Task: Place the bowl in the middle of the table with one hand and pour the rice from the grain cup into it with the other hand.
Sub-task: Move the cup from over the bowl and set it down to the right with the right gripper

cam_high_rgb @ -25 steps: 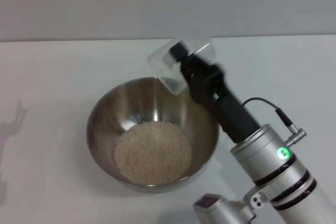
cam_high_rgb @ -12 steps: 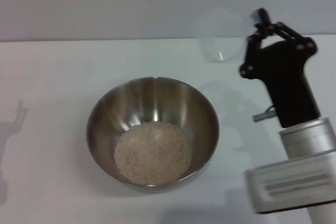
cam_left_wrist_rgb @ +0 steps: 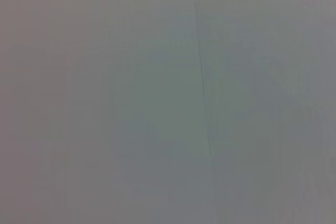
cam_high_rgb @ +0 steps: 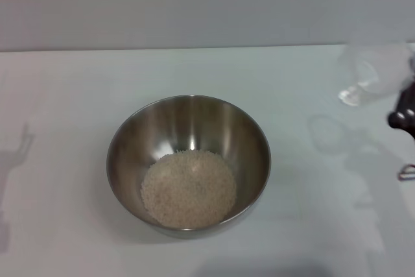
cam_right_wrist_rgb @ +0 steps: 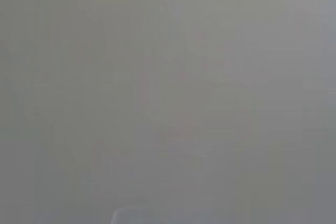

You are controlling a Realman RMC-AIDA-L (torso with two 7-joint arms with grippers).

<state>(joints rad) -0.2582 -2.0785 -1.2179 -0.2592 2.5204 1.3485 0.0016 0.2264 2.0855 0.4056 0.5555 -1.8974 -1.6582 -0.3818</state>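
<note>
The steel bowl (cam_high_rgb: 188, 160) stands on the white table (cam_high_rgb: 65, 95) near its middle, with a mound of rice (cam_high_rgb: 189, 188) in its bottom. The clear grain cup (cam_high_rgb: 374, 72) hangs tilted and empty above the table at the far right, well away from the bowl; its shadow falls on the table below it. Only a dark part of my right gripper (cam_high_rgb: 403, 116) shows at the right edge, beside the cup, which it holds in the air. My left gripper is out of view. Both wrist views show only blank grey.
The grey wall (cam_high_rgb: 194, 4) rises behind the table's far edge. An arm's shadow (cam_high_rgb: 16, 154) lies on the table at the far left. Bare tabletop surrounds the bowl on all sides.
My right arm has swung from over the bowl's far rim out to the right edge, carrying the emptied cup with it. The bowl and rice have not moved.
</note>
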